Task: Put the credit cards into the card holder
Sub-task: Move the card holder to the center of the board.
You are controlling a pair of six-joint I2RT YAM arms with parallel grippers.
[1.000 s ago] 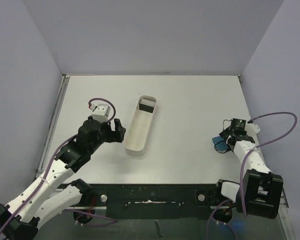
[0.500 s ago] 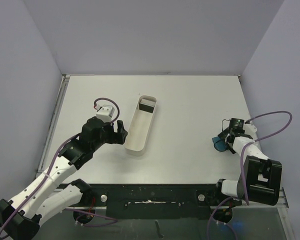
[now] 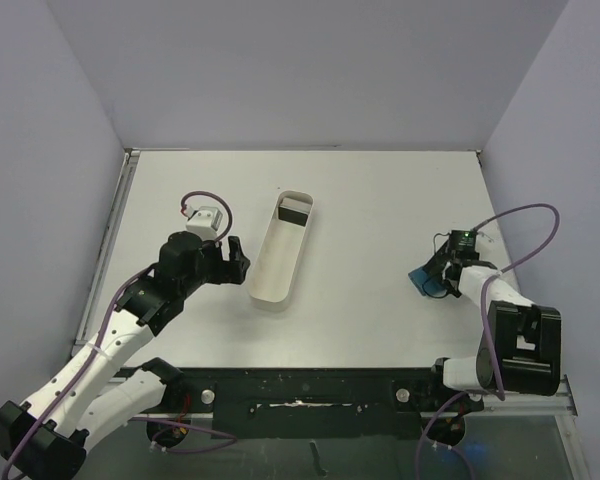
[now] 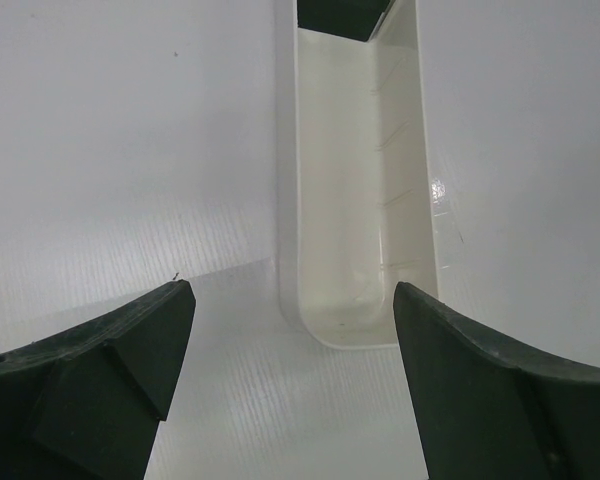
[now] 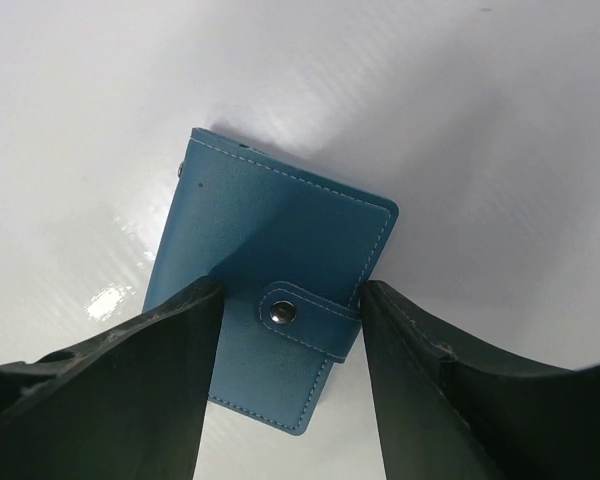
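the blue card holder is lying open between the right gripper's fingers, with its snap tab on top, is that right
Not quite. The card holder does lie between the fingers of the right gripper with its snap tab on top, but it is folded shut, not open: the tab is fastened across the cover. The right wrist view shows this.

The left fingers (image 4: 90, 360) gape wide, arm outstretched; the right fingers (image 5: 120, 400) stand parted, angled downward.

The tray (image 3: 283, 252) is lying mid-way across the counter (image 3: 380, 200) with a card (image 3: 295, 212) in its far end. The left gripper (image 3: 238, 259) is hanging just left of it. The card holder (image 3: 423, 279) is lying well to the right, between the fingers of the right gripper (image 5: 292, 300).
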